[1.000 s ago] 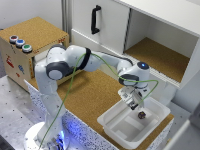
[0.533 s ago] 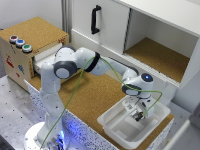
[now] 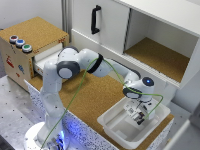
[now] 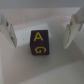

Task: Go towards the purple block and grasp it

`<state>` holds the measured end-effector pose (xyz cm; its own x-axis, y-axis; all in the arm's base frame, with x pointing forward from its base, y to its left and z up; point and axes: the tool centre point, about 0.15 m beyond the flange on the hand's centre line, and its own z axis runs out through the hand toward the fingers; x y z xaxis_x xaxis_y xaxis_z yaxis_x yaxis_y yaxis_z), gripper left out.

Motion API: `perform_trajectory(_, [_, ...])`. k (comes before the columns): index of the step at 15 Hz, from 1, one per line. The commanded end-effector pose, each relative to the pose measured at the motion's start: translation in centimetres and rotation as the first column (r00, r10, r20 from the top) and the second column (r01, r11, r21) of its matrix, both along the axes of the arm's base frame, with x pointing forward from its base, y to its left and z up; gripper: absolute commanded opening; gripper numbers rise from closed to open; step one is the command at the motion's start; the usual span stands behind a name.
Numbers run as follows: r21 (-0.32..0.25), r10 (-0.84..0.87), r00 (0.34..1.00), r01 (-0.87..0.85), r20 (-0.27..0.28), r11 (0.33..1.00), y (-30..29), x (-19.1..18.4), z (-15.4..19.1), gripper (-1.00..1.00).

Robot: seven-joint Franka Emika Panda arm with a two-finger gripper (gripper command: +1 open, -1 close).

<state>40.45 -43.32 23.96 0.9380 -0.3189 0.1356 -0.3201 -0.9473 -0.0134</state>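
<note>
Dark purple with yellow letters, the purple block sits between your gripper's two fingers in the wrist view, jaws wide and clear of it. From the exterior view the gripper hangs inside the white tray (block hidden there, fingertips blurred).

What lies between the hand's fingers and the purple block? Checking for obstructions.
Nothing: in the wrist view only bare white sink floor separates the purple block from each of the fingers.
</note>
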Motion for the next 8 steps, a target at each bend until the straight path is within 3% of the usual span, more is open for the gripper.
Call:
perform_trajectory(1, [-0.05, -0.046, 0.998, 0.044, -0.05, 0.998, -0.4, 4.5, -2.4, -1.0])
perform_trajectory(3, [-0.024, -0.058, 0.997, 0.057, -0.058, 0.998, -0.8, 4.7, -3.0, -1.0])
perform_trajectory(8, [-0.027, -0.063, 0.994, 0.06, -0.087, 0.998, -0.9, 3.3, -3.9, -1.0])
